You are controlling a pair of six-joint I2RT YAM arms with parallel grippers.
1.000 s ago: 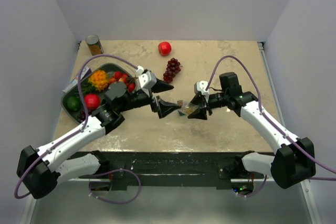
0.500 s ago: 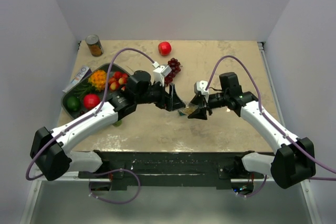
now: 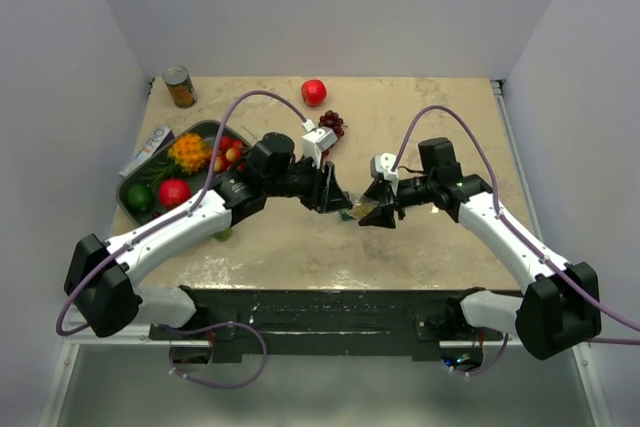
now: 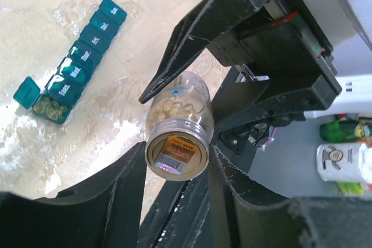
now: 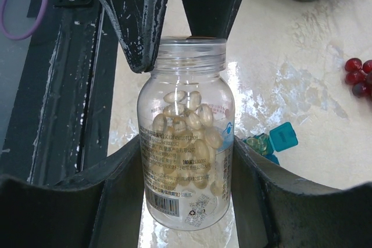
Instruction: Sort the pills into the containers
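The pill organiser (image 4: 75,65), one unit in teal-blue, is lying flat near the middle of the counter (image 3: 440,127), well away from every edge and just below the two meeting arms. It is showing seven compartments in a single row: six with lids down, and one end compartment (image 4: 49,107) standing open and holding yellowish capsules (image 4: 46,106). One clear bottle (image 5: 186,132), part-filled with similar capsules, is hanging above the counter beside the organiser's open end, its threaded neck pointing toward the left arm. The right end effector (image 3: 372,211) is clamping the bottle's body, one finger pressing on each side. The left end effector (image 4: 177,150) is bracketing the bottle's neck very closely. Whether its fingers are actually pressing on the neck cannot be told. One dark green tray (image 3: 205,128) is sitting by the left edge, carrying one green fruit (image 3: 140,197), one large red fruit (image 3: 174,192), one orange cluster (image 3: 187,152) and several small red pieces. One can (image 3: 180,86) is standing at the far left corner. One red round fruit (image 3: 314,92) is lying near the rear edge, and one bunch of grapes (image 3: 332,123) is lying just behind the left wrist. Bare counter is showing across the right half and along the near edge. Walls are enclosing the left, rear and right sides.
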